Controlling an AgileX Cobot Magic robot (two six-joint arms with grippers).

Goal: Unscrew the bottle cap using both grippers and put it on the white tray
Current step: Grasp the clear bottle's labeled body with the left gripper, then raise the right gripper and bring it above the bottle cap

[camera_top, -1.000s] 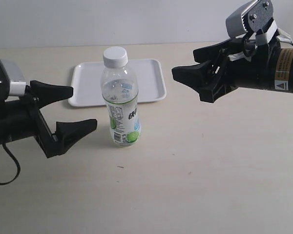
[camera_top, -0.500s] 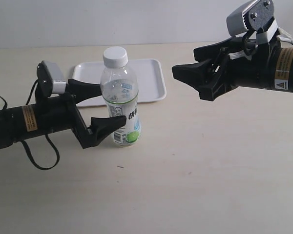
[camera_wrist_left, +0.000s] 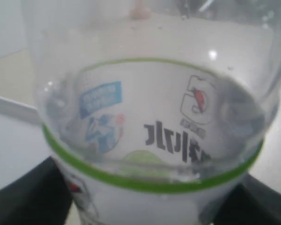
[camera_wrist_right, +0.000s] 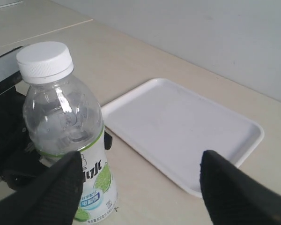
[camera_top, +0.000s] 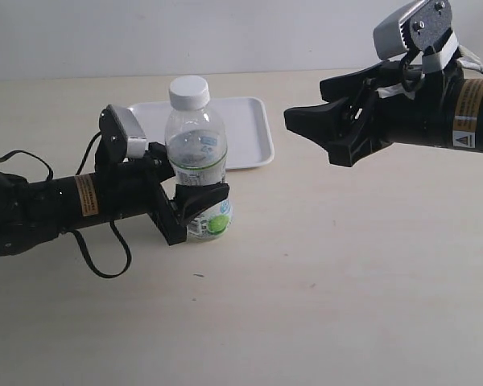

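Pale beige counter (camera_top: 322, 305) set against a plain light wall (camera_top: 225, 32); the surface is matt and level.

Item 1. A clear plastic drink bottle (camera_top: 197, 153) with a white-and-green label showing a lime stands upright on the counter, left of centre in the exterior view. Its small round white plastic screw cap (camera_top: 188, 92) sits on the neck.

Item 2. A flat rectangular white plastic tray (camera_top: 245, 133) with rounded corners and a low raised rim lies on the counter just behind the bottle.

Item 3. The black left hand (camera_top: 195, 181), on a black arm bearing an orange label (camera_top: 85, 195), reaches in low from the left at the height of the bottle's label. The near finger crosses the front of the label and the far one passes behind the bottle. In the left wrist view the bottle fills the frame and a dark finger (camera_wrist_left: 28, 197) meets its outline on each side. Assessed as pinching the bottle at its labelled body. A black cable (camera_top: 105, 257) loops on the counter below the arm.

Item 4. The black right hand (camera_top: 304, 103), on a black cylindrical arm with a grey block (camera_top: 410, 28) and an orange label (camera_top: 467, 112), hangs in the air to the right of the bottle, near cap height and well apart from it. Its fingers (camera_wrist_right: 56, 192) are spread wide and touch neither bottle nor screw cap.
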